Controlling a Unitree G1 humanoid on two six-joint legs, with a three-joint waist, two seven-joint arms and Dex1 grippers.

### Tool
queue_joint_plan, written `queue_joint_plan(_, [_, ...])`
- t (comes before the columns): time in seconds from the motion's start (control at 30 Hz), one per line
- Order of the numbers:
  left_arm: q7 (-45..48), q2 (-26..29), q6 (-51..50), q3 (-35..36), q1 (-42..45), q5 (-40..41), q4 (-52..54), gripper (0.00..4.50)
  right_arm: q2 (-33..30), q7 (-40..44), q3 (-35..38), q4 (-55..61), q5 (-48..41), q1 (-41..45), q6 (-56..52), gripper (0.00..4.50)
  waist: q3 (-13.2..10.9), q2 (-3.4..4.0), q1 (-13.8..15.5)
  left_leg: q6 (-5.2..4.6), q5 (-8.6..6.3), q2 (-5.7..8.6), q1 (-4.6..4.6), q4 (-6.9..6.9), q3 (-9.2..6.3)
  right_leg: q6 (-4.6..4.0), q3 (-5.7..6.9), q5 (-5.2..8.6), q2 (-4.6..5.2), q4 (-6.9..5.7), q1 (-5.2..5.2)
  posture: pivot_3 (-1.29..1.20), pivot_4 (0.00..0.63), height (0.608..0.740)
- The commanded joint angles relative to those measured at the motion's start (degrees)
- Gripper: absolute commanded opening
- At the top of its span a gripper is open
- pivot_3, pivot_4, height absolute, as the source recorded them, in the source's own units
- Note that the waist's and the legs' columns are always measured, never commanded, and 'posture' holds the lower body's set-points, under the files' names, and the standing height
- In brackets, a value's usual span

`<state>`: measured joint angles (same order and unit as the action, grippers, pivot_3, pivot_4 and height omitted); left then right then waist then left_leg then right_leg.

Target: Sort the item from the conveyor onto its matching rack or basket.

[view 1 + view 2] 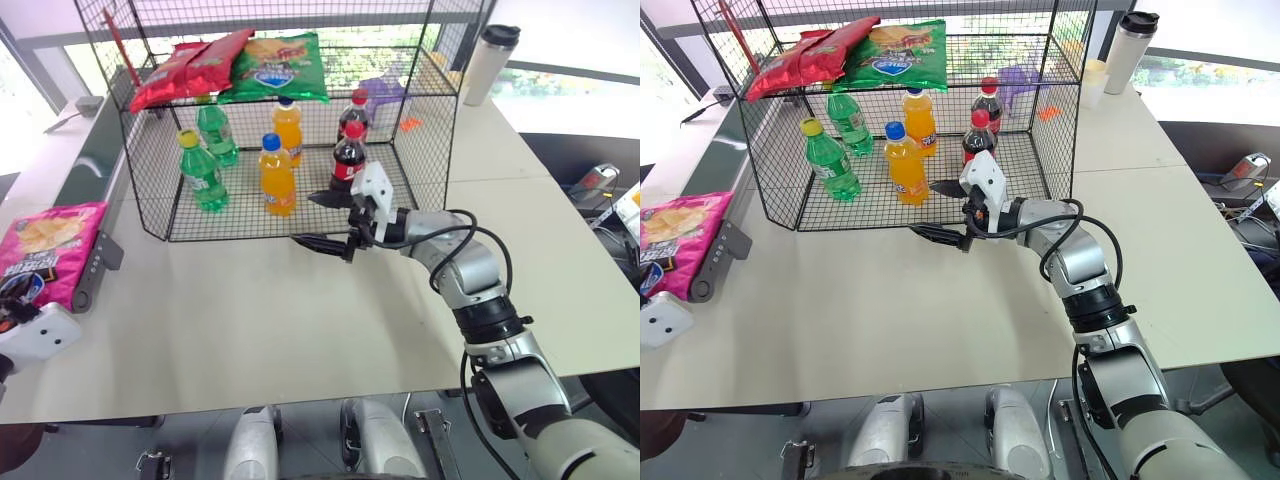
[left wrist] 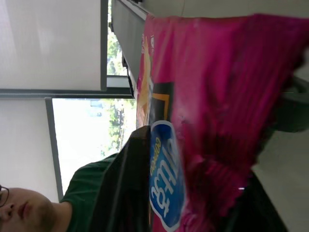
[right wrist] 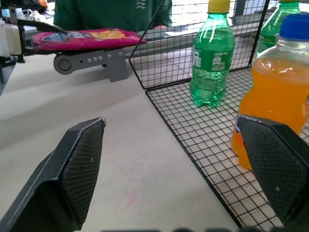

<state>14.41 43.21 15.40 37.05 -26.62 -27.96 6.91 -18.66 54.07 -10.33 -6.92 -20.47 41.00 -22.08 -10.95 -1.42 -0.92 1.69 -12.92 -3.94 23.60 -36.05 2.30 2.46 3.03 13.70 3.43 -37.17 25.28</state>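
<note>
The magenta-pink chip bag (image 1: 55,245) lies on the near end of the conveyor (image 1: 97,262), at the far left of the table. My left gripper (image 2: 193,183) is shut on the bag's crimped near edge, with a black finger on each side of it. The black wire rack (image 1: 240,215) stands at the back middle of the table. My right gripper (image 1: 322,220) hangs open just in front of the rack's floor and points left. Nothing is between its fingers (image 3: 82,164).
Green (image 1: 203,170), orange (image 1: 277,175) and cola (image 1: 348,160) bottles stand on the rack's floor. Red (image 1: 185,70) and green (image 1: 280,65) chip bags lie on its upper shelf. A steel tumbler (image 1: 492,60) stands back right. A person in a green shirt (image 3: 111,12) sits behind the conveyor.
</note>
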Motion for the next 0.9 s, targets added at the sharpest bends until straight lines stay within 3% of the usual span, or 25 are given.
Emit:
queue_joint_plan(0.03, [0.72,0.44,-0.45,3.65,-1.14,2.72,3.02,0.02,0.17,-0.41,1.48,2.14,-0.26,0.21,1.11,4.50,0.00,0.00,-0.02,0.00,0.00,0.00,0.00,0.01,0.00,0.00,0.00,0.00,-0.01,0.00,0.00,0.00,0.150,0.740])
queue_joint_plan(0.2, [3.94,1.45,-2.96,6.78,-1.35,5.54,6.86,0.02,0.63,-0.62,1.36,1.34,-0.12,0.25,1.57,4.50,0.00,0.00,0.15,0.00,0.00,-0.01,0.00,-0.02,-0.01,-0.01,0.01,0.01,-0.01,-0.02,0.00,0.00,0.150,0.740])
queue_joint_plan(0.3, [10.00,3.36,-9.24,12.25,0.17,11.23,12.35,0.02,0.50,-0.42,1.72,0.38,-0.17,0.66,1.88,4.50,0.00,-0.02,0.20,0.00,0.00,0.00,0.01,-0.04,-0.02,-0.04,0.01,0.02,0.00,0.00,-0.01,0.00,0.150,0.740])
queue_joint_plan(0.4, [28.07,12.50,-31.26,25.15,4.94,30.29,18.95,0.02,-0.19,0.04,5.79,-1.59,-3.84,3.15,-0.46,4.50,-0.01,-0.26,0.32,0.00,0.00,0.00,0.02,-0.07,-0.06,-0.06,0.04,0.03,-0.02,-0.02,-0.02,0.00,0.150,0.740])
queue_joint_plan(0.6, [50.12,28.94,-57.77,38.16,10.21,42.37,15.75,0.02,-2.60,3.83,10.95,-1.97,-10.04,6.56,-5.98,4.50,-0.10,0.10,-0.16,0.05,0.03,0.12,-0.04,0.01,-0.01,0.03,0.01,0.04,0.02,0.06,-0.07,0.00,0.150,0.740])
queue_joint_plan(0.73, [60.54,36.68,-70.54,40.51,17.12,53.06,13.35,0.02,-5.21,5.45,11.57,0.55,-11.67,5.96,-8.60,4.50,-0.13,0.08,-0.28,0.04,0.02,0.05,-0.11,0.19,-0.07,0.09,0.01,0.07,-0.13,0.01,-0.03,0.00,0.150,0.740])
queue_joint_plan(0.9, [58.78,43.45,-82.20,33.34,34.78,73.08,7.99,0.02,-7.78,5.85,11.48,6.75,-13.80,3.00,-12.60,4.50,-0.15,0.10,-0.08,0.04,0.02,0.01,-0.04,0.14,-0.27,0.08,0.05,0.08,-0.24,0.03,-0.07,0.00,0.150,0.740])
